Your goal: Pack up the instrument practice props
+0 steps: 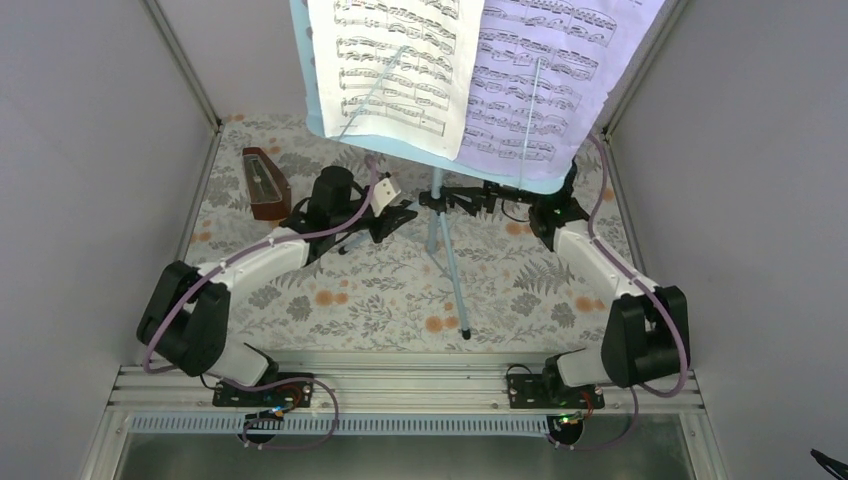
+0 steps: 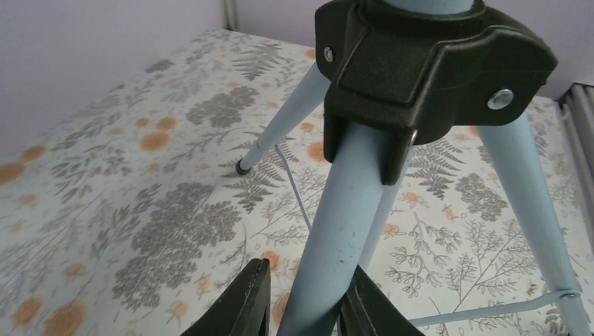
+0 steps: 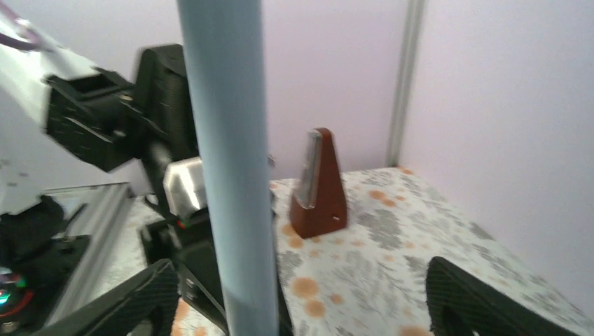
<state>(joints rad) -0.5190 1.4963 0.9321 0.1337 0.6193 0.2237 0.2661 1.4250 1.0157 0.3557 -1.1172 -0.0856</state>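
Top external view first: we see the pale-blue music stand [image 1: 437,215] upright on its tripod legs near the middle of the floral cloth [image 1: 330,300], with both arms reaching in toward its pole from either side. On its desk, high in that view, sit the sheet-music pages [image 1: 400,60] — a white one on the left and a lilac one on the right, side by side. The reddish-brown metronome [image 1: 264,185] stands upright at the far left of the table, close to the left wall and apart from the stand.

From above, the left gripper [image 1: 400,215] lies just left of the pole and the right gripper [image 1: 470,197] just right of it, at about the height of the black hub [image 2: 427,63] where the legs meet.

From the left wrist we see the left gripper [image 2: 302,301] pinched on one pale-blue leg just below that hub; its fingers [image 2: 249,301] press against the tube on both sides. Two more legs splay down to the cloth behind.

From the right wrist, the right gripper [image 3: 319,297] stands wide apart — its fingers [image 3: 483,301] straddle the pole, which passes nearer the left finger, and we see neither one touching it. Behind the pole, the metronome stands on the cloth near the corner post.
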